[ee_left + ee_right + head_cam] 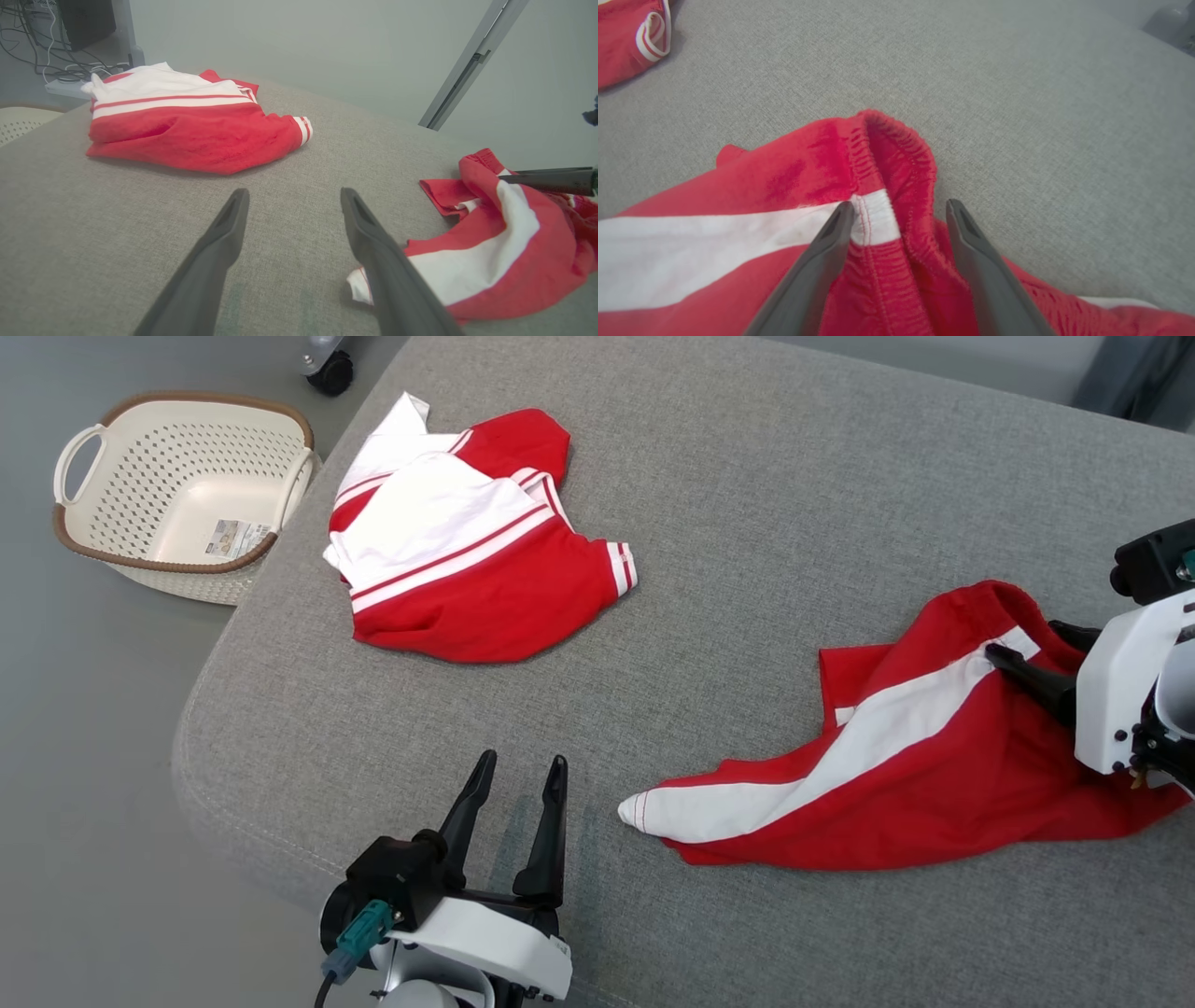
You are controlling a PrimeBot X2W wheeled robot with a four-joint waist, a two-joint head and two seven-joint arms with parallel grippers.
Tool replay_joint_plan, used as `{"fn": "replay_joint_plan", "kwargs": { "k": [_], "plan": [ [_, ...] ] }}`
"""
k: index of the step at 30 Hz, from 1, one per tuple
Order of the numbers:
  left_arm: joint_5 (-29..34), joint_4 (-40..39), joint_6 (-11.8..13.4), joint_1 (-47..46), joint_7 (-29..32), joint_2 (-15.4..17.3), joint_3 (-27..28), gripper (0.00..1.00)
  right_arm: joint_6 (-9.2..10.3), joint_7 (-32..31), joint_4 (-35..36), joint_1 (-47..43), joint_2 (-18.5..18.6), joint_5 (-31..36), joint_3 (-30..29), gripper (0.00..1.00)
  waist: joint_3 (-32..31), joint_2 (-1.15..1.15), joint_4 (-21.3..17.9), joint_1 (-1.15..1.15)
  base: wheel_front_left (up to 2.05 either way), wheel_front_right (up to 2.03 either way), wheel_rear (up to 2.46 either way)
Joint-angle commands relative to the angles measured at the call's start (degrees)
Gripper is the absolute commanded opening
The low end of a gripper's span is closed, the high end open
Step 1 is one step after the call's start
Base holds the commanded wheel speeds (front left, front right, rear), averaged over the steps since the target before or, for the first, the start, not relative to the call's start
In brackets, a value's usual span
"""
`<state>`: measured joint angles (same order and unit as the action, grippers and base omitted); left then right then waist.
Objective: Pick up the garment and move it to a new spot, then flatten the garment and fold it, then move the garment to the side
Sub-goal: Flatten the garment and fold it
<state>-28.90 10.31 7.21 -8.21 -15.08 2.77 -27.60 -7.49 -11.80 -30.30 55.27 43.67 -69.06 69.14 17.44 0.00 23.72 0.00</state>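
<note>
Left gripper [516,773] is hovering, fingers spread; right gripper [900,205], fingers spread too, is straddling the waistband [896,140] of the garment [896,784], so I'm aiming to pinch both layers deeply.

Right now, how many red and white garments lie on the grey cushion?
2. A bunched red and white top lies far left; a crumpled red garment with a white stripe lies near right. None seems hidden.

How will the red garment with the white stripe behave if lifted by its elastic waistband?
Probably floppy: the red garment lies crumpled in soft folds, so the leg should hang down. Likely light, as the cloth looks thin. The gathered waistband looks thick enough to give the open right gripper a fair hold.
</note>
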Motion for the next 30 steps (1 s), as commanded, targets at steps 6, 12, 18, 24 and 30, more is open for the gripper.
{"fn": "replay_joint_plan", "kwargs": {
  "k": [6, 12, 18, 24, 30],
  "plan": [
    [-0.7, -0.2, 0.5, -1.1, -0.1, 0.2, -0.2, 1.0, -0.01, 1.3, 2.1, 2.1, 1.2, 0.2, 2.6, 1.0, 0.7, 0.0, 0.4, 0.0, 0.0, 0.0, 0.0],
    [-0.3, 0.4, 0.6, -0.9, -0.1, 0.2, 0.5, 1.0, -0.01, 2.8, 3.3, 2.8, 1.4, 2.1, 3.8, 1.0, 0.5, 0.0, -0.6, 0.0, 0.0, 0.0, 0.0],
    [0.1, 0.8, 0.2, -1.7, -0.1, 0.2, 0.5, 1.0, -0.01, 2.9, 5.5, 2.9, 1.4, 4.2, 4.2, 1.0, 0.3, 0.0, -1.5, 0.0, 0.0, 0.0, 0.0],
    [0.1, 1.0, 0.1, -1.6, -0.1, 0.2, 0.2, 1.0, -0.01, 2.3, 6.3, 1.7, 1.0, 7.0, 4.3, 1.0, -0.1, 0.0, -1.7, 0.0, 0.0, 0.0, 0.0],
    [0.3, 1.1, 0.2, -1.2, -0.1, 0.2, 0.4, 1.0, -0.01, 3.1, 5.8, 1.4, 1.0, 9.2, 4.3, 1.0, -0.4, 0.0, -1.6, 0.0, 0.0, 0.0, 0.0]
  ]
}}
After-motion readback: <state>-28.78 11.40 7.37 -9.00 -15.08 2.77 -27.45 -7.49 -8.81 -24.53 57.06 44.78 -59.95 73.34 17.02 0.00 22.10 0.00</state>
